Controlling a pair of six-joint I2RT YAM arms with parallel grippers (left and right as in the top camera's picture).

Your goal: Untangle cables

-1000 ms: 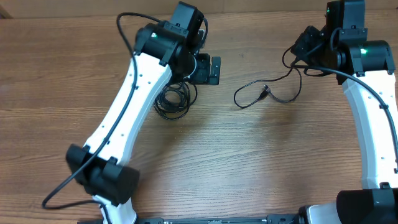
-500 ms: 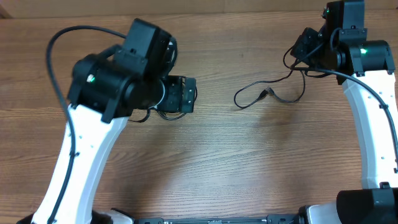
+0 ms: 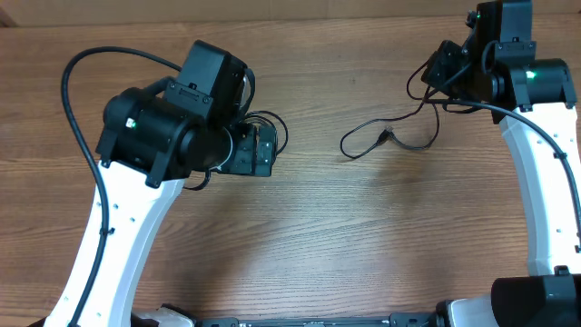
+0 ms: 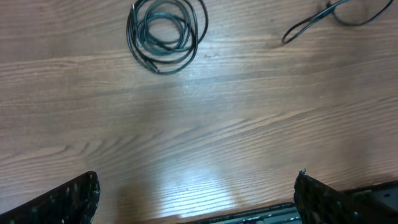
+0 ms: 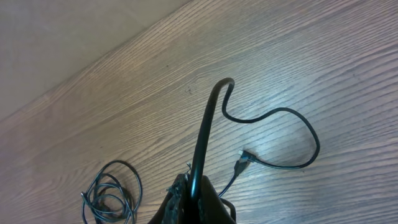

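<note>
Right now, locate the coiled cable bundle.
In the left wrist view the coiled bundle lies ahead of the open left hand, left of the loose cable.

Looks like a robotics lab: 2 white robot arms at a wood-grain table.

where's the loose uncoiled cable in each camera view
Overhead: loose cable right of centre, between the two arms.
Left wrist: top right corner, partly cut off.
Right wrist: centre, rising from the bottom edge, then looping right.
Shared landmark: the coiled bundle to its left, mostly hidden under the left arm in the overhead.
</note>
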